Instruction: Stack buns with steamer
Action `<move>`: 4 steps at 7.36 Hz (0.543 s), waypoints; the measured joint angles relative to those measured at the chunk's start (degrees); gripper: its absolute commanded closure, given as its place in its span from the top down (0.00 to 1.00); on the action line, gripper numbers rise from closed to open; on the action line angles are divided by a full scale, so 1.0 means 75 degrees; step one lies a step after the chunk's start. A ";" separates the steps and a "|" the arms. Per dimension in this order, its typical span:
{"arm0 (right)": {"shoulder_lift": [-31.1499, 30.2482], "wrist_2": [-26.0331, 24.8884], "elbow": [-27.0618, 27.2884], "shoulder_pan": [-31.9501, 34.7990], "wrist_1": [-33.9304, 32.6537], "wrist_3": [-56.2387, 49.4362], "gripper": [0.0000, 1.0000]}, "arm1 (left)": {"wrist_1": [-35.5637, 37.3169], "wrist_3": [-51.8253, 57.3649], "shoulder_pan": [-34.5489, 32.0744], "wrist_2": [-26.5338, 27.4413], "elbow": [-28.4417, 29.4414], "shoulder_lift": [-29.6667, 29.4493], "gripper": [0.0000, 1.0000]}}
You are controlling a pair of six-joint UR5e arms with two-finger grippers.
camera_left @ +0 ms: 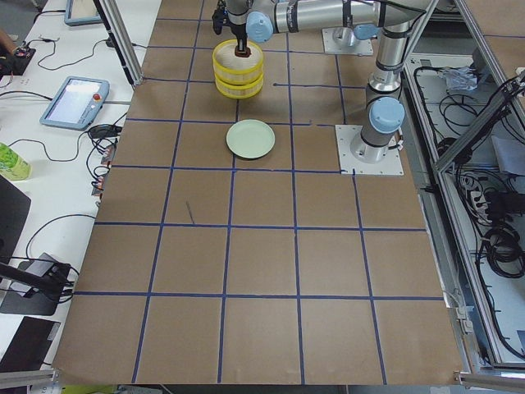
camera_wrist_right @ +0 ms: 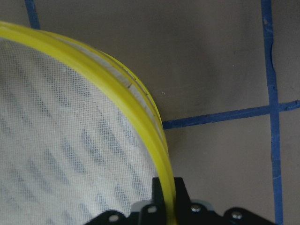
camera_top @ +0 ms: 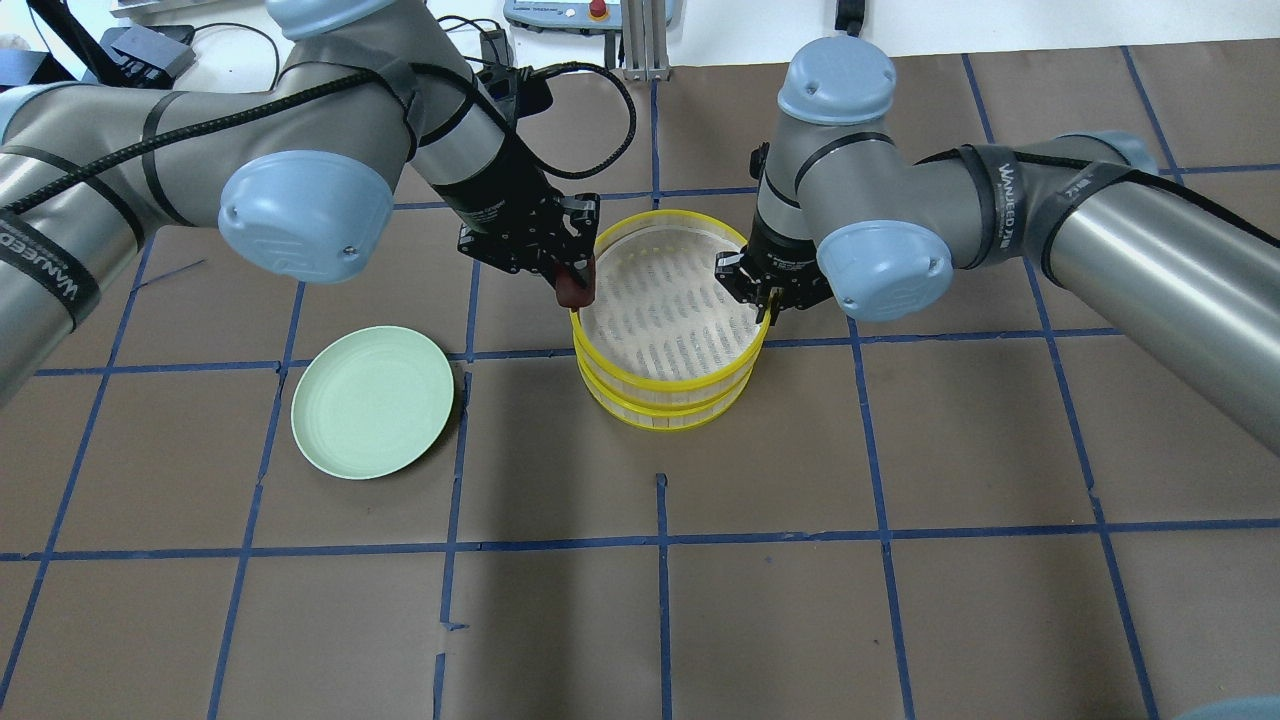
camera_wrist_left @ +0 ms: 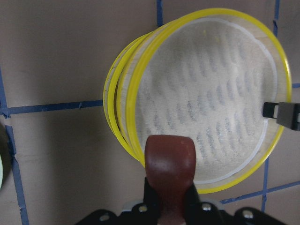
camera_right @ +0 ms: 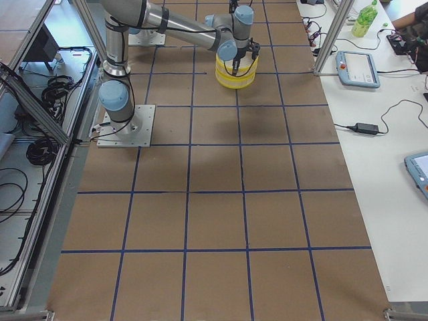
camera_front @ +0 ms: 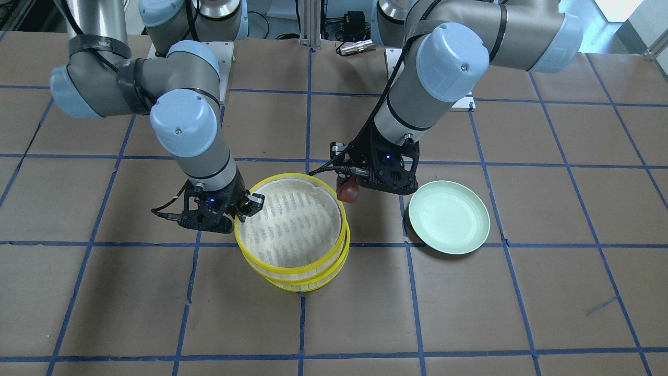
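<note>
Two yellow-rimmed steamer trays are stacked, the top tray (camera_front: 290, 270) (camera_top: 664, 386) sitting slightly askew on the lower one (camera_front: 314, 284). My left gripper (camera_front: 348, 184) (camera_top: 573, 280) is shut on the reddish-brown bun (camera_front: 348, 191) (camera_top: 575, 292) (camera_wrist_left: 169, 161) and holds it just above the top tray's rim (camera_wrist_left: 138, 91). My right gripper (camera_front: 249, 205) (camera_top: 757, 300) (camera_wrist_right: 165, 199) is shut on the opposite rim (camera_wrist_right: 123, 89) of the top tray. The top tray's mesh floor is bare. The white bun is hidden.
A bare pale green plate (camera_front: 449, 216) (camera_top: 372, 402) (camera_left: 251, 139) lies on the brown paper table on my left side, about one grid square from the steamer stack (camera_left: 238, 70) (camera_right: 235, 73). Blue tape lines mark the table.
</note>
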 measured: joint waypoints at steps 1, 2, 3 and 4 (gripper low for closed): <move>0.0050 -0.0023 -0.0022 0.0046 -0.0008 0.0052 0.04 | 0.0060 -0.0004 -0.0014 -0.0015 -0.0021 -0.0047 0.95; 0.0081 -0.0037 -0.0027 0.0065 -0.0022 0.0058 0.10 | 0.0198 0.0019 -0.0023 -0.0028 -0.0054 -0.0108 0.97; 0.0115 -0.0048 -0.0027 0.0069 -0.0024 0.0050 0.40 | 0.0376 0.0039 -0.0031 -0.0037 -0.0086 -0.0160 1.00; 0.0121 -0.0052 -0.0020 0.0071 -0.0009 0.0047 0.91 | 0.0517 0.0047 -0.0037 -0.0041 -0.0110 -0.0193 1.00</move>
